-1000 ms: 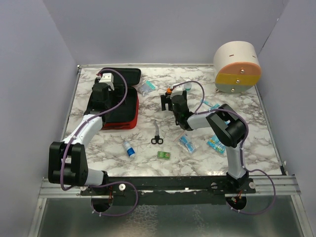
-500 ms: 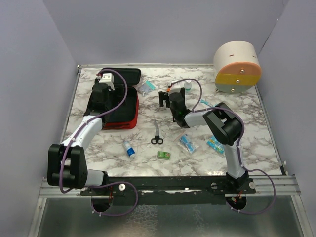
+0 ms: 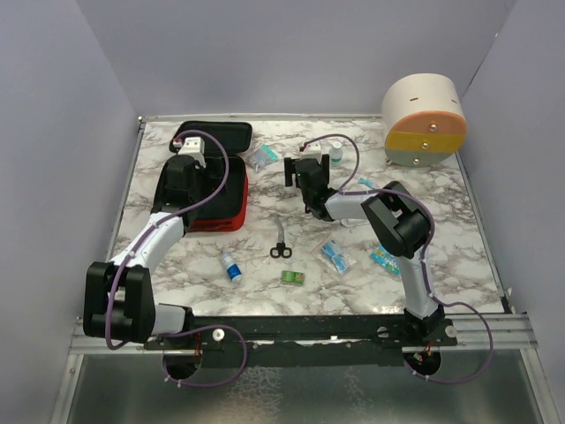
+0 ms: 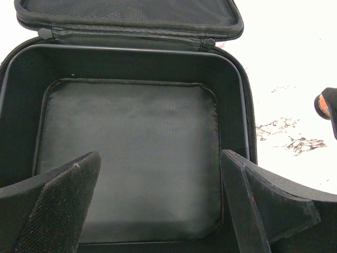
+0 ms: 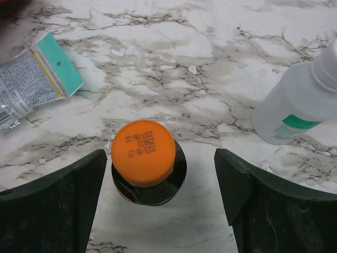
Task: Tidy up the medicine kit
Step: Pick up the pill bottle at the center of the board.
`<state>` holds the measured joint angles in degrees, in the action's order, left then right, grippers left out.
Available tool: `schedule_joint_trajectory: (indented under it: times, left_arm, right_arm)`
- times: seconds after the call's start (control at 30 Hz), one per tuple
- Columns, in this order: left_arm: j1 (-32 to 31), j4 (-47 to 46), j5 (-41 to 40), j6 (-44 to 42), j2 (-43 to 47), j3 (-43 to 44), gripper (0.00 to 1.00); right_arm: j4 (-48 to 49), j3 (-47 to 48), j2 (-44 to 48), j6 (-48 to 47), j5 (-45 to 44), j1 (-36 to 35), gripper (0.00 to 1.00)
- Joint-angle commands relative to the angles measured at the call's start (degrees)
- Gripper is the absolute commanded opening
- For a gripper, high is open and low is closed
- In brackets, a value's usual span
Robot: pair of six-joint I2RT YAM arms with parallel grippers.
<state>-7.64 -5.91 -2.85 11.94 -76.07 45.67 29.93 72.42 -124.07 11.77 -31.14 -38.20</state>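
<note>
Back-left corner of table: medicine kit (image 3: 235,199), a red zip case, lies open, with its lid (image 4: 126,15) folded back toward the far wall.
Kit interior: black lining throughout. The padded floor is in plain sight in the left wrist view, and the inside of the lid is mesh.
Back-right corner: round drawer container (image 3: 424,119) with a cream top and orange, yellow and grey fronts, all shut. Its contents cannot be told.
Left claw: left gripper (image 4: 158,155) hangs over the kit's tray with jaws spread wide. Nothing is between them and they touch nothing.
Right claw: right gripper (image 5: 160,153) sits at centre-back of the table, jaws wide. One finger stands on each side of an upright dark bottle (image 5: 143,158) with an orange cap. A gap shows on both sides, so the pads are not on it.
Beside that bottle: clear bottle (image 5: 295,110) with a white cap to its right, and a sachet (image 5: 37,84) with a teal strip to its left. Both are apart from it.
Near half of table: scissors (image 3: 281,240), small white bottle (image 3: 230,266) with a blue cap, green box (image 3: 293,277), blue packet (image 3: 334,256) and second blue packet (image 3: 386,258), all lying apart from one another.
Surface: table (image 3: 459,221) in white marble pattern with grey veins.
Room: plain pale lilac-grey walls (image 3: 282,53) on three sides.
</note>
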Motion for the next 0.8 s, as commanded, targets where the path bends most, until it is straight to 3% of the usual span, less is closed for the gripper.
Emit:
schedule_joint_trajectory:
  times: [0.0,0.3,0.77]
  left_arm:
    - [-0.2,-1.4,-0.2,0.7,3.2,-0.7,0.99]
    - [-0.2,-1.2,-0.1,0.9,3.6,-1.0,0.99]
    - [-0.2,-1.0,-0.3,1.2,4.3,-1.7,0.99]
  right_arm:
    - [-5.9,2.5,-1.8,2.8,-2.8,-0.2,0.84]
    - [-8.8,4.1,-2.4,4.4,-3.4,0.1,0.7]
    - [-6.9,1.5,-0.9,4.3,-3.8,0.5,0.1]
